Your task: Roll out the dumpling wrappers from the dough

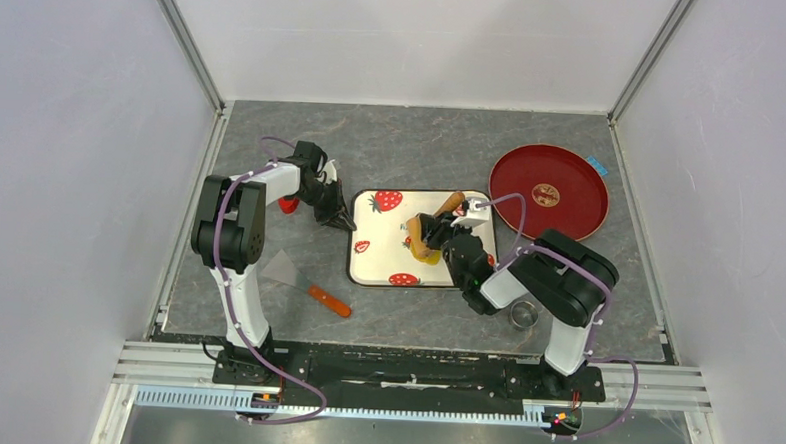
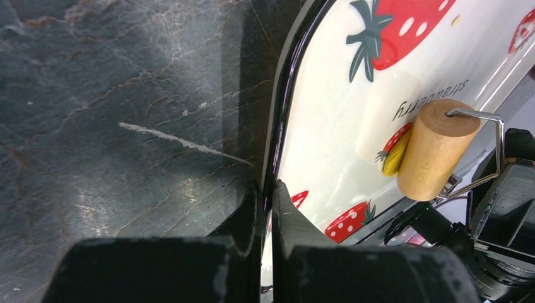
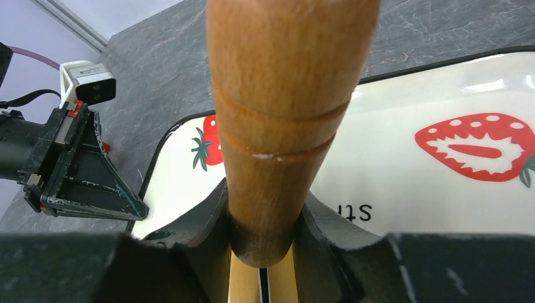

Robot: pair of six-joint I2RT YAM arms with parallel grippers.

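Observation:
The white strawberry-print tray (image 1: 387,267) lies mid-table. My left gripper (image 1: 341,220) is shut on the tray's left rim (image 2: 272,158), one finger on each side of it. My right gripper (image 1: 435,230) is shut on the tan wooden roller's handle (image 3: 284,126). The roller's barrel (image 2: 435,148) rests on the tray over the dough (image 2: 394,158), a small bright-yellow patch that peeks out beside the barrel and also shows in the top view (image 1: 430,257). Most of the dough is hidden by the roller. No separate round wrapper shows.
A red round plate (image 1: 548,192) sits at the back right. A small metal ring cutter (image 1: 524,313) stands by the right arm's base. A scraper with an orange handle (image 1: 311,287) lies left of the tray. A small red object (image 1: 288,205) lies under the left arm.

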